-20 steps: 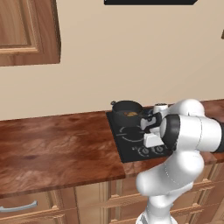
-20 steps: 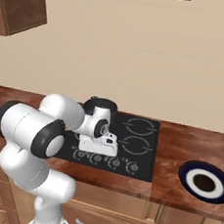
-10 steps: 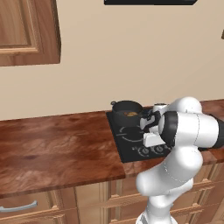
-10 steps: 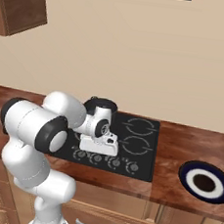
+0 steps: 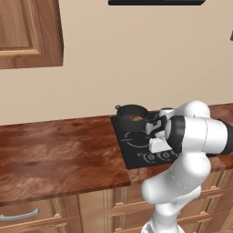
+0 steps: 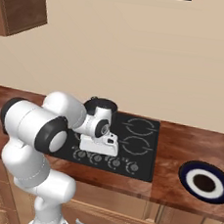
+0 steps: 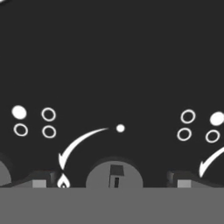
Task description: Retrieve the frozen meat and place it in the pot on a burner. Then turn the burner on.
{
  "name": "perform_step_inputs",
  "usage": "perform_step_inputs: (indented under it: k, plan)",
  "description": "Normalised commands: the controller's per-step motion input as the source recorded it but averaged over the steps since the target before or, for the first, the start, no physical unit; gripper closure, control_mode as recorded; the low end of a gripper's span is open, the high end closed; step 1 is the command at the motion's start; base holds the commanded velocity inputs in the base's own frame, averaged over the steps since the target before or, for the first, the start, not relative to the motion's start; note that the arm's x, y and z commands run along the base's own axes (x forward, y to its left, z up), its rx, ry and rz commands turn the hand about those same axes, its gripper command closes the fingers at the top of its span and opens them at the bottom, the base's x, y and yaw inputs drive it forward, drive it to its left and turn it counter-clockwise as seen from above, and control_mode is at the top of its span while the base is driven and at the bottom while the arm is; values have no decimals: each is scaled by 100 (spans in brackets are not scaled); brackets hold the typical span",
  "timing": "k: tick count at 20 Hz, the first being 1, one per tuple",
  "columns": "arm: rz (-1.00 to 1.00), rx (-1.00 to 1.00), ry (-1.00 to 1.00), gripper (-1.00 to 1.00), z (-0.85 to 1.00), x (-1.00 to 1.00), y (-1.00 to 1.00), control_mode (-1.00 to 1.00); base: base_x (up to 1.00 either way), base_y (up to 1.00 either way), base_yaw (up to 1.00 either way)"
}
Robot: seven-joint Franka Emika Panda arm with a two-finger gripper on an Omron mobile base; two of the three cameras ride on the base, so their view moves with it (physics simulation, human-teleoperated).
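One frozen meat (image 5: pixel 136 119) in pot (image 5: pixel 132 112), seemingly behind gripper (image 5: pixel 154 144).

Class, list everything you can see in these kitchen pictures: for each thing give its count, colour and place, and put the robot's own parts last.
pot: one, dark grey-black, back left burner of the cooktop.
frozen meat: one, orange-brown, inside the pot.
cooktop: one, black, set in the counter.
knob: one shown close, grey, cooktop's front edge, in the hand view.
counter: one, reddish-brown wood.
plate: one, dark blue with white ring, counter right of the cooktop.
wall cabinet: one, brown, upper left.
arm: one, white, over the cooktop's front.
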Motion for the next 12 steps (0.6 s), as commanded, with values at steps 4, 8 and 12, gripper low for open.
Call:
perform_step_inputs:
  k: [4, 8, 12]
  plan:
    - [-1, 0, -2, 100, -7, -6, 0, -100, 0, 0, 0]
    - [-1, 0, 0, 100, -7, -9, 0, -100, 0, 0, 0]
    - [-3, 0, 0, 100, -7, -11, 0, -100, 0, 0, 0]
